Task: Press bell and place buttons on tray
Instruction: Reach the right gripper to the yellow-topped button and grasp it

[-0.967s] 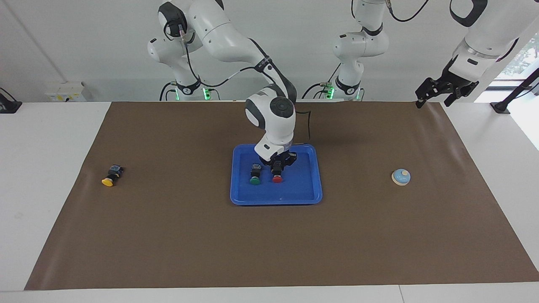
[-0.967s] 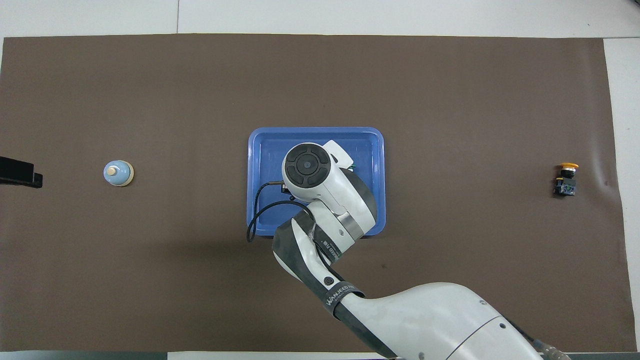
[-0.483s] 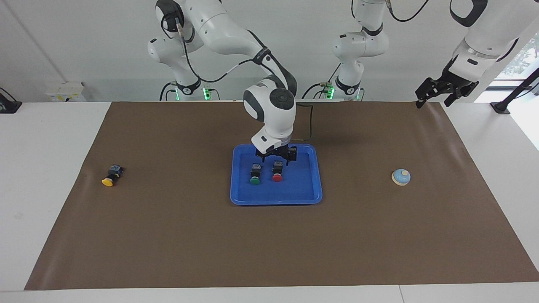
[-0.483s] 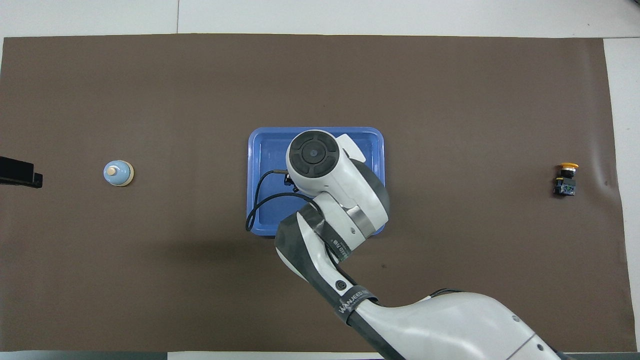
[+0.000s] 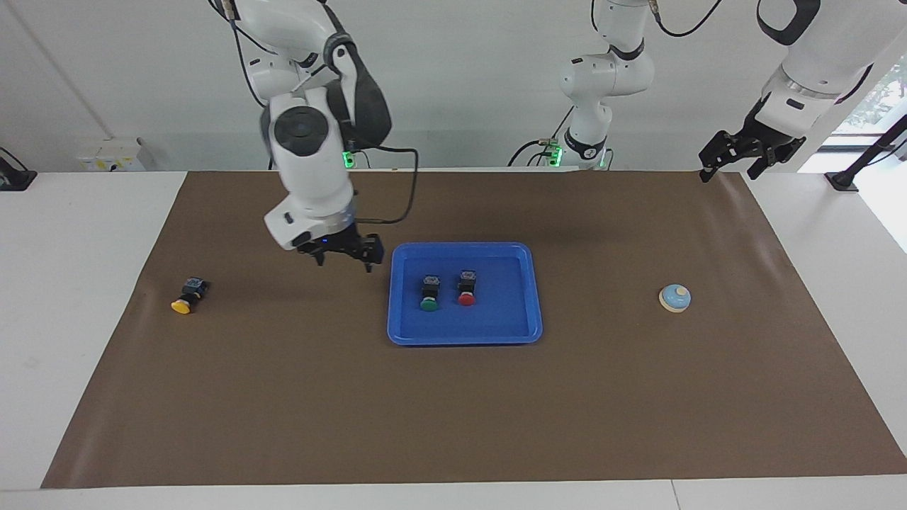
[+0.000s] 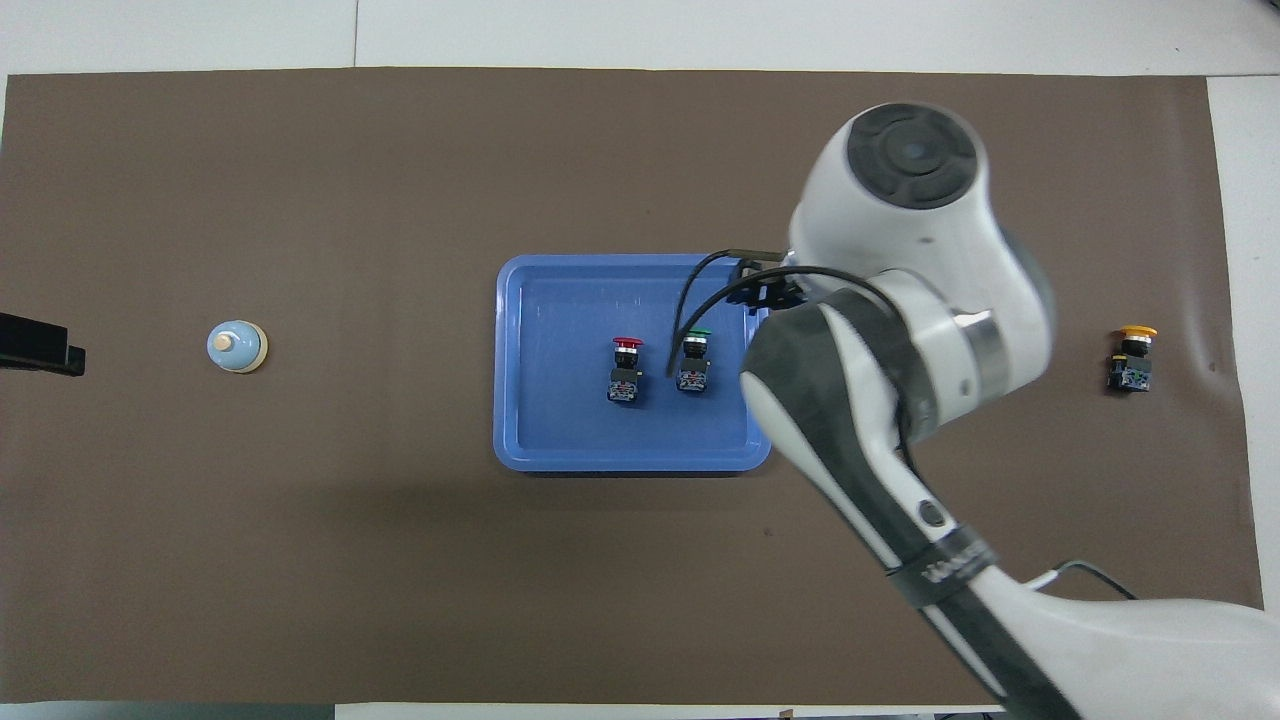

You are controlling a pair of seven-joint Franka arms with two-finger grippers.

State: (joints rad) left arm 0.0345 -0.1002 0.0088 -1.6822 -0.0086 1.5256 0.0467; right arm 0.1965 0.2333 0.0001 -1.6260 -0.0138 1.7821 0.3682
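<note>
Now right gripper [image 5: 342,258], jaws released and empty, hangs over the desk [image 5: 283,397] between tray [image 5: 464,336] and yellow button [image 5: 187,295], which lies toward the right arm's end, cap pointing away from robots.

- A white table [image 5: 85,297] fills most of the facing view, with a brown mat [image 5: 453,397] spread over its middle.
- A plain white wall [image 5: 460,85] runs across at 12 o'clock.
- At 10 o'clock a white box with yellow marks [image 5: 110,154] sits against the wall.
- At 2 o'clock a window [image 5: 875,99] shows daylight and green leaves.
- A black stand [image 5: 850,173] rests on the table below the window, near 3 o'clock.
- The light is even and bright, with soft shadows on the mat.
</note>
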